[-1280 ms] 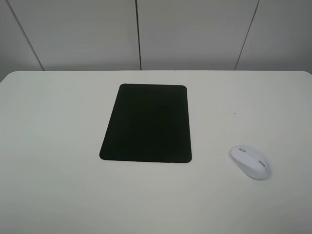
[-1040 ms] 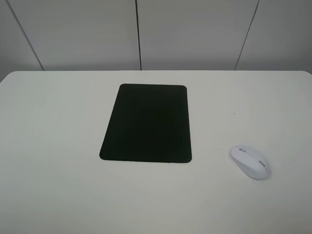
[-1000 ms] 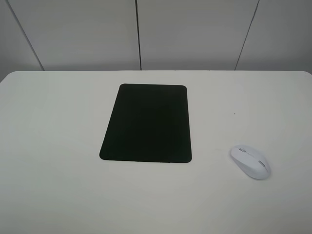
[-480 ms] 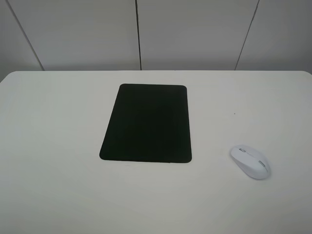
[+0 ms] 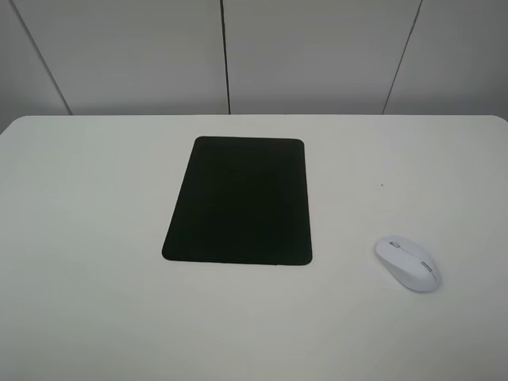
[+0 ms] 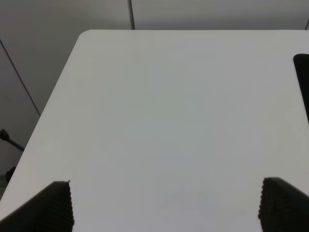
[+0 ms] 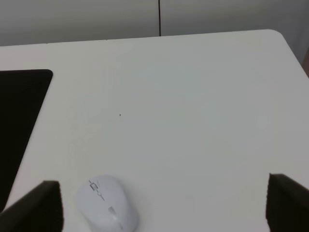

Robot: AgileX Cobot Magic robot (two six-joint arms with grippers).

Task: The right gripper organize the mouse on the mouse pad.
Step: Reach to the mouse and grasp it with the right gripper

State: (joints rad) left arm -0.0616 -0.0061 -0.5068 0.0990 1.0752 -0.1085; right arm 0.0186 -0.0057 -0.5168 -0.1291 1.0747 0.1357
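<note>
The white mouse point(image 5: 408, 263) lies on the white table, to the right of the black mouse pad point(image 5: 240, 199) and apart from it. In the right wrist view the mouse point(image 7: 107, 202) lies between my right gripper's point(image 7: 164, 205) two dark fingertips point(image 7: 41, 203), nearer the one on the pad side; the jaws are wide open and empty, above the table. The pad's edge point(image 7: 17, 121) shows there too. My left gripper point(image 6: 164, 203) is open and empty over bare table; a sliver of the pad point(image 6: 302, 77) shows. Neither arm shows in the exterior high view.
The white table point(image 5: 95, 198) has rounded far corners, with its far edge against a grey panelled wall point(image 5: 317, 55). A tiny dark speck point(image 5: 382, 186) lies on the table beyond the mouse.
</note>
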